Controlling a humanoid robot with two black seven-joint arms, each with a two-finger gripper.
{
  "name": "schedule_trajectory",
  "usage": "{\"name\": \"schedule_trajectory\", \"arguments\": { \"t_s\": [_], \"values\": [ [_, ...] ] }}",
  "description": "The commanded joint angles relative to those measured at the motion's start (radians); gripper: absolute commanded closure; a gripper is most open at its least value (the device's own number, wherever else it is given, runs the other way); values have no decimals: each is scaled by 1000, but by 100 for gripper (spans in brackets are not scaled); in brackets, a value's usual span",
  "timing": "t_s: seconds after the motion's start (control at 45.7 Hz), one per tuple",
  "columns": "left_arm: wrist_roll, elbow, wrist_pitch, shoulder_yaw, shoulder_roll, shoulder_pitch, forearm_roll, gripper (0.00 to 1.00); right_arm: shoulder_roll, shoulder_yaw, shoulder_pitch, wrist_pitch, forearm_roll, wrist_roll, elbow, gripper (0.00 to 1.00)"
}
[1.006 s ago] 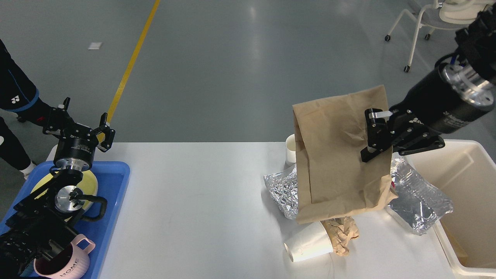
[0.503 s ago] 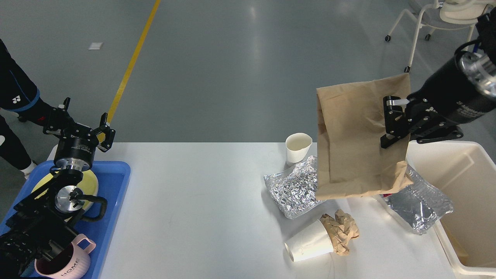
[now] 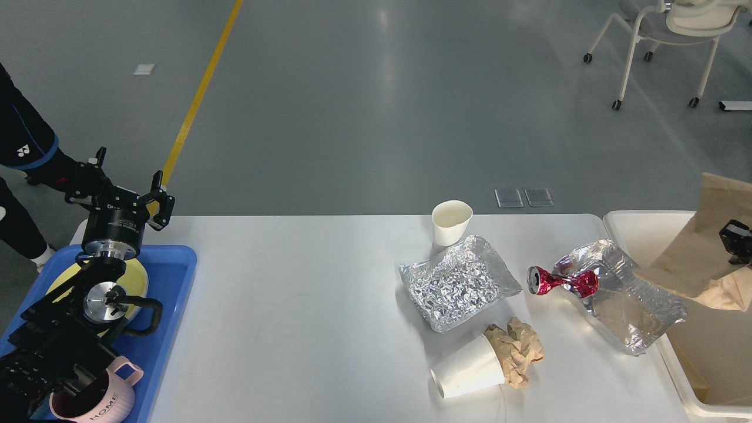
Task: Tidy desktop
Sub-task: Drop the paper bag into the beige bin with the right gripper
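The white desktop point(image 3: 305, 305) carries litter on its right half: an upright white paper cup point(image 3: 451, 223), a crumpled foil bag point(image 3: 459, 282), a crushed red can point(image 3: 561, 282), a silvery clear bag point(image 3: 628, 305), and a tipped paper cup point(image 3: 467, 373) stuffed with crumpled brown paper point(image 3: 520, 349). My right gripper point(image 3: 737, 241) shows only at the right edge, shut on a brown paper bag point(image 3: 693, 258) held tilted over the cream bin point(image 3: 634, 226). My left gripper point(image 3: 128, 176) is open and empty above the far end of the blue tray point(image 3: 173, 276).
The blue tray holds a yellow plate point(image 3: 138, 276) and a pink mug point(image 3: 103, 399) under my left arm. A person point(image 3: 23, 141) stands at the far left. A wheeled chair point(image 3: 664, 35) stands on the floor at the back right.
My right gripper has carried the brown paper bag down and to the right, from over the litter to over the cream bin. This uncovered the crushed red can. The left arm has not moved.
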Motion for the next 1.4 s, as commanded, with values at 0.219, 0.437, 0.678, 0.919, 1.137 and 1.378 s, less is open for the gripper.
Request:
{"name": "schedule_trajectory", "arguments": {
  "t_s": [0.219, 0.437, 0.678, 0.919, 1.137, 1.378],
  "values": [
    [0, -1, 0, 1, 0, 0, 0, 3, -1, 162, -515, -256, 182, -20, -449, 100],
    [0, -1, 0, 1, 0, 0, -1, 3, 66, 410, -892, -242, 177, -98, -985, 100],
    [0, -1, 0, 1, 0, -2, -1, 3, 100, 467, -917, -236, 165, -110, -996, 91],
    [0, -1, 0, 1, 0, 0, -1, 3, 92, 473, -928, -190, 166, -117, -997, 0],
    [0, -1, 0, 1, 0, 0, -1, 3, 91, 478, -916, -175, 168, -117, -997, 0],
    [0, -1, 0, -1, 0, 0, -1, 3, 42, 473, -715, -2, 162, -115, -994, 0]
  ]
}}
